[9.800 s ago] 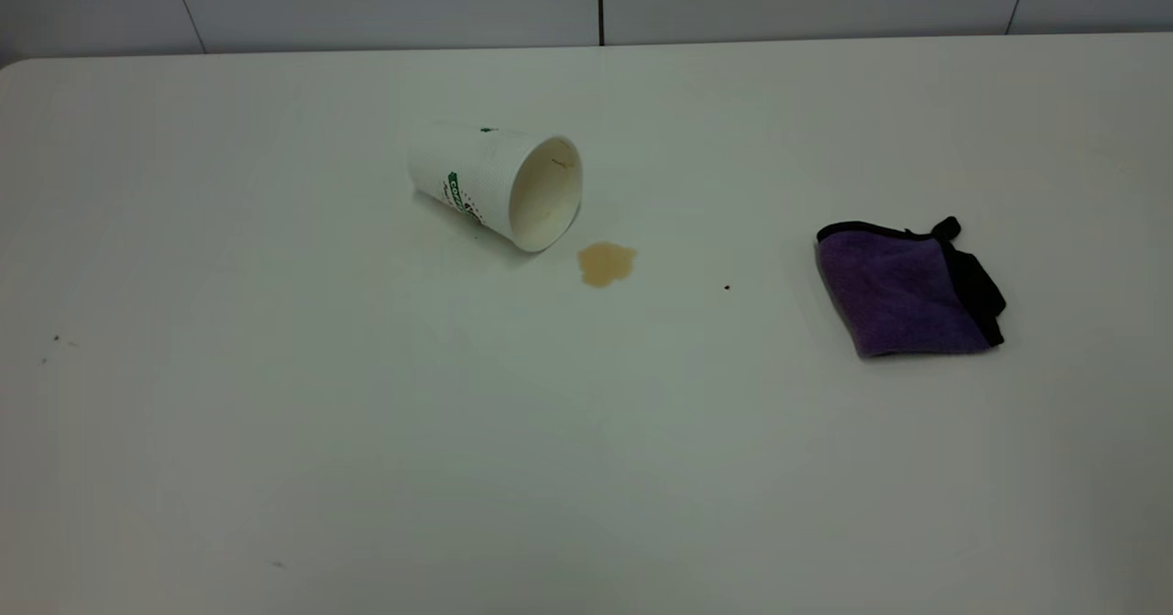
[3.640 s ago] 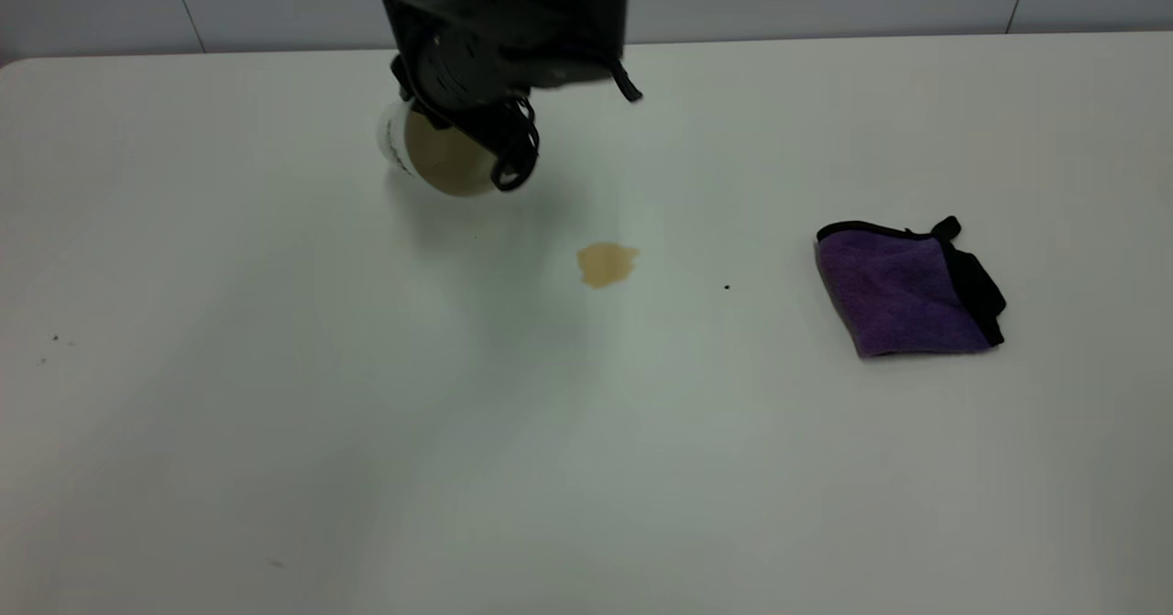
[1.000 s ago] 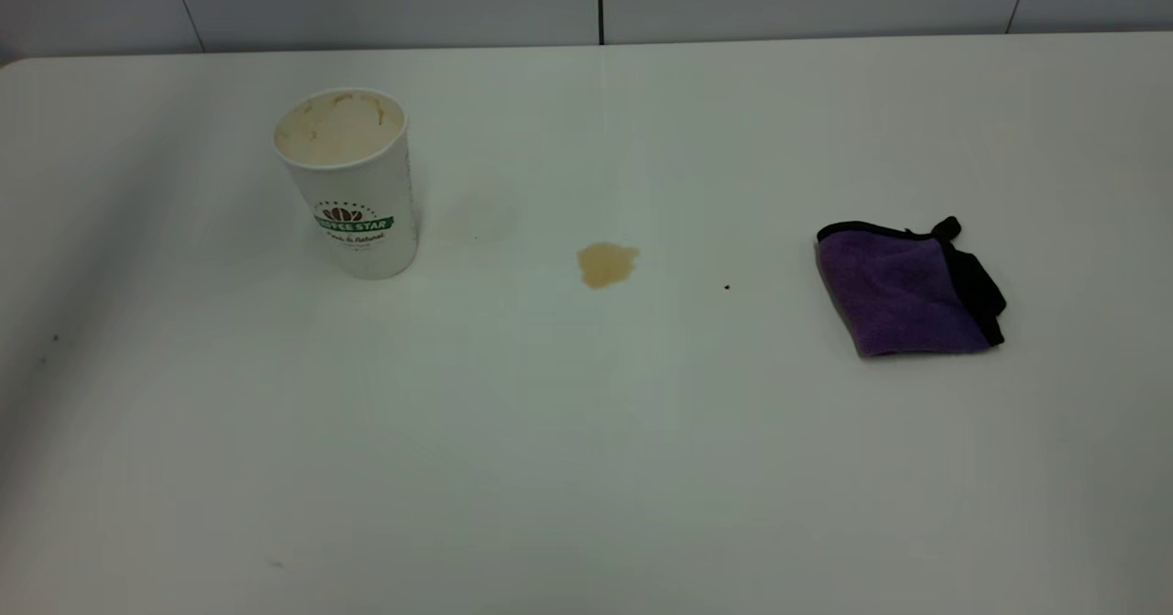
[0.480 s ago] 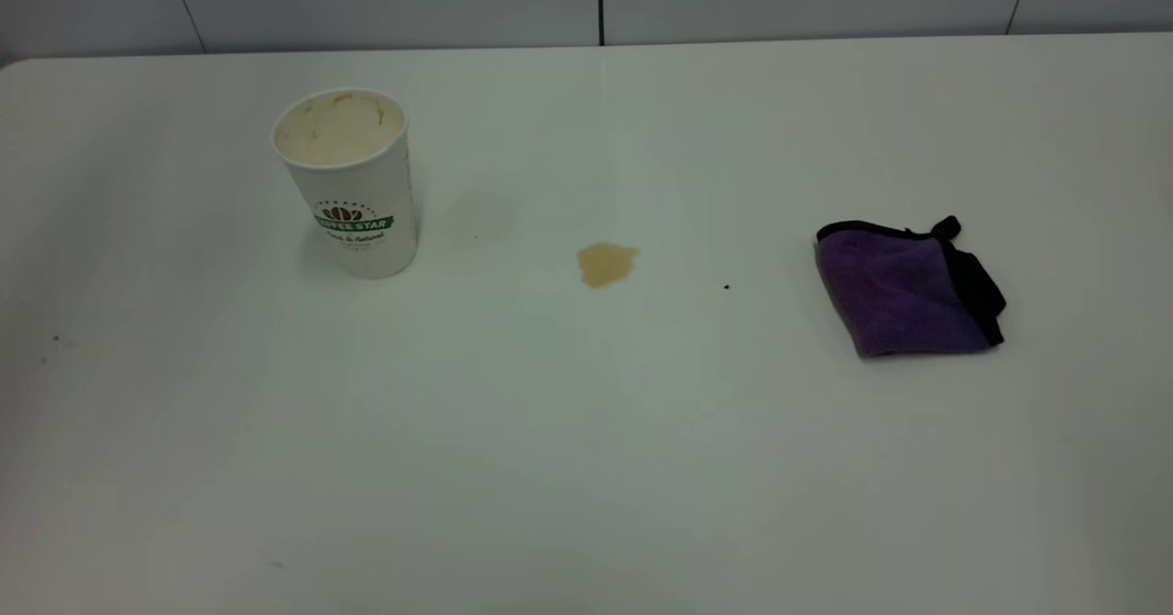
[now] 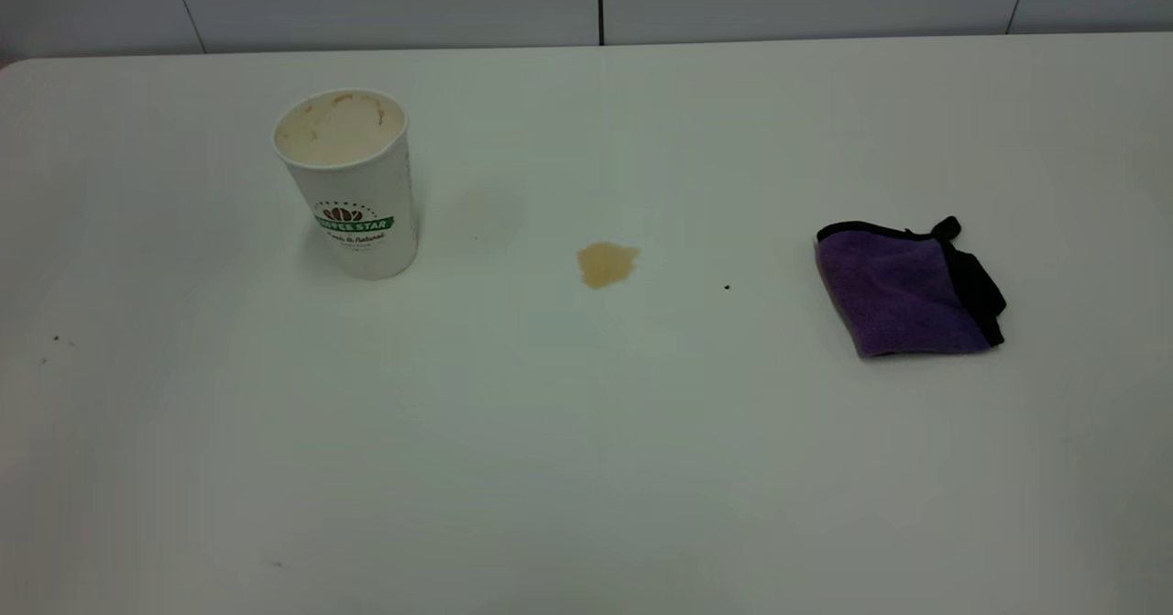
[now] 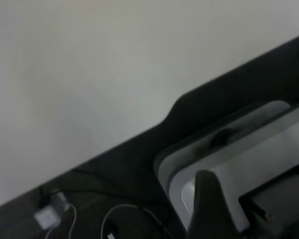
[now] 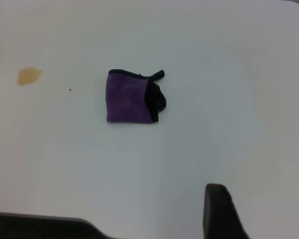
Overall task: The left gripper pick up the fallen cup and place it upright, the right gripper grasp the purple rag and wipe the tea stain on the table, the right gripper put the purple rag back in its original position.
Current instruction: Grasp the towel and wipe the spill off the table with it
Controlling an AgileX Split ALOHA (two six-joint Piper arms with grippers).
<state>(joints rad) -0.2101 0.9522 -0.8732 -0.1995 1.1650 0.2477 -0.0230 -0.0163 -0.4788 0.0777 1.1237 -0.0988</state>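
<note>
The exterior view showed no arm, only the cup [image 5: 346,182] standing upright on the table [image 5: 568,450] well to the left of the tea stain [image 5: 606,264], with the purple rag [image 5: 903,291] lying well to the stain's right. Only the right wrist view caught the right gripper [image 7: 258,211], well apart from the rag, its two dark fingers spread wide. The left wrist view alone showed one finger of the left gripper [image 6: 209,206] off the table's edge; whether its jaws were apart or together could not be told.

Right gripper [image 7: 256,211] hangs high, its jaws spread.
</note>
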